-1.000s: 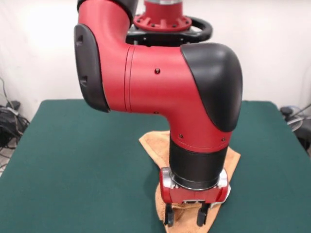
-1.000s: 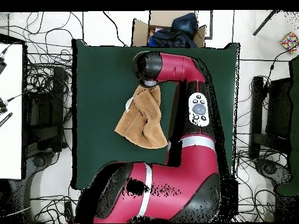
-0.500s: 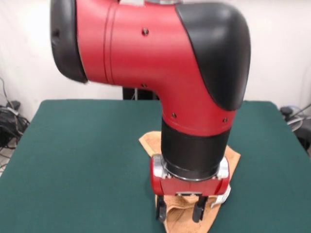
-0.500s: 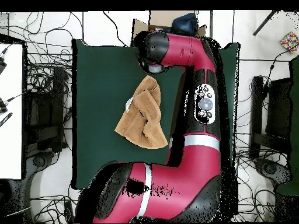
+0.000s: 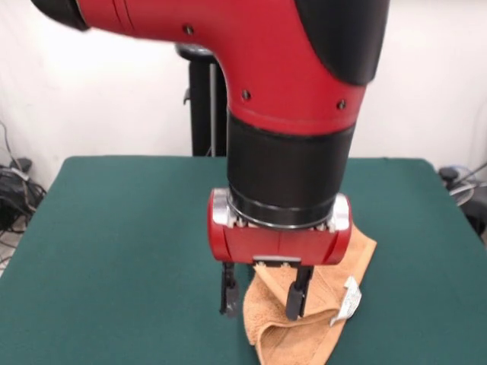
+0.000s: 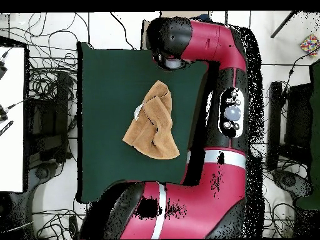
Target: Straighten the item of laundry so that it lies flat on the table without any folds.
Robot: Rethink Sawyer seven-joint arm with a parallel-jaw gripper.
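The item of laundry, a tan terry towel (image 5: 312, 323), lies crumpled on the green table (image 5: 114, 228) with its near edge rolled over and a white tag (image 5: 346, 300) at its right. In the overhead view the towel (image 6: 153, 122) is a long folded heap. My gripper (image 5: 262, 298) hangs open and empty just above the towel's near left end. One finger (image 5: 228, 293) is over bare cloth beside the towel, the other is in front of the towel. In the overhead view the gripper is hidden under the arm's wrist (image 6: 170, 47), beyond the towel's far tip.
The table (image 6: 106, 81) reaches well past the towel on every side. A cardboard box with dark cloth (image 6: 184, 28) stands past its far edge. Cables lie on the floor all round. A black stand (image 5: 202, 106) rises behind the table.
The arm has swung away from the robot's base, and the gripper has risen off the towel's end. The towel's tip, hidden under the wrist before, now shows in the overhead view.
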